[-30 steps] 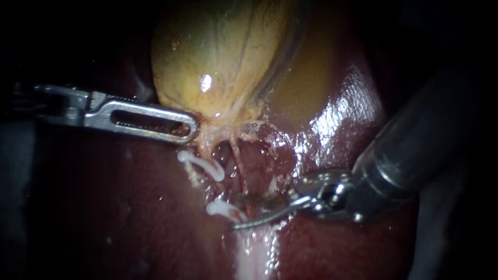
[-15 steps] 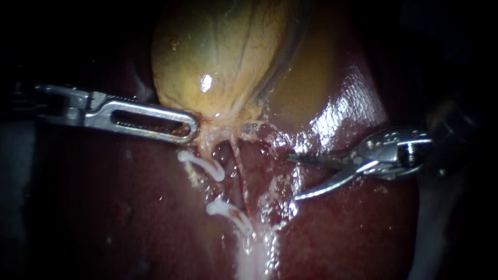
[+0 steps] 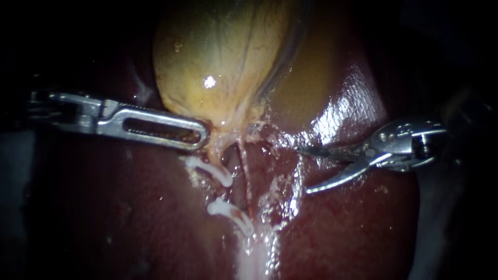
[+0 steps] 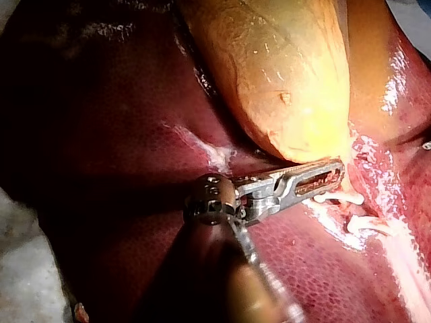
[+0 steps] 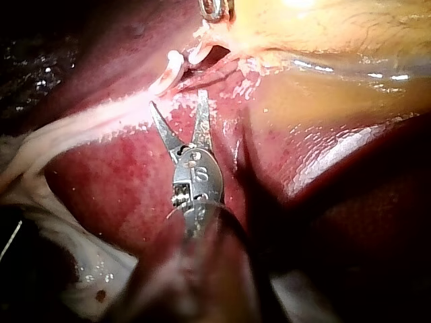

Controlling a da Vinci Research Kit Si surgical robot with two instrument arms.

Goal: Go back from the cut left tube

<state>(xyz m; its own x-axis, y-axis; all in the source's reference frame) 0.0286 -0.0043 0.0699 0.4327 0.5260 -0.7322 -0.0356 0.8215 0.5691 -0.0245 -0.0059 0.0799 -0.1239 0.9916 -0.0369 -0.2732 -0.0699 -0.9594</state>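
The yellow gallbladder (image 3: pixel 218 57) lies on the dark red liver (image 3: pixel 129 207). My left instrument (image 3: pixel 202 136) comes in from the left, its slotted jaws shut on the tissue at the gallbladder's neck. Below the neck, the left tube carries two white clips, an upper clip (image 3: pixel 215 171) and a lower clip (image 3: pixel 231 212), with a gap between them. A thin red strand (image 3: pixel 244 176) runs beside them. My right instrument (image 3: pixel 306 170) has its two blades open and holds nothing, well to the right of the clips. In the right wrist view its blades (image 5: pixel 178 101) stand apart, short of the clips (image 5: pixel 172 70).
Pale white tissue (image 3: pixel 254 259) runs down from the lower clip. Wet, shiny liver (image 3: pixel 342 109) rises at the right, above my right instrument. The left wrist view shows the left jaws (image 4: pixel 333 173) under the gallbladder (image 4: pixel 283 74), with the clips (image 4: pixel 347 198) just beyond.
My right instrument has drawn back to the right, away from the clipped tube, blades still open. My left instrument has shifted slightly right, taking the gallbladder's neck with it.
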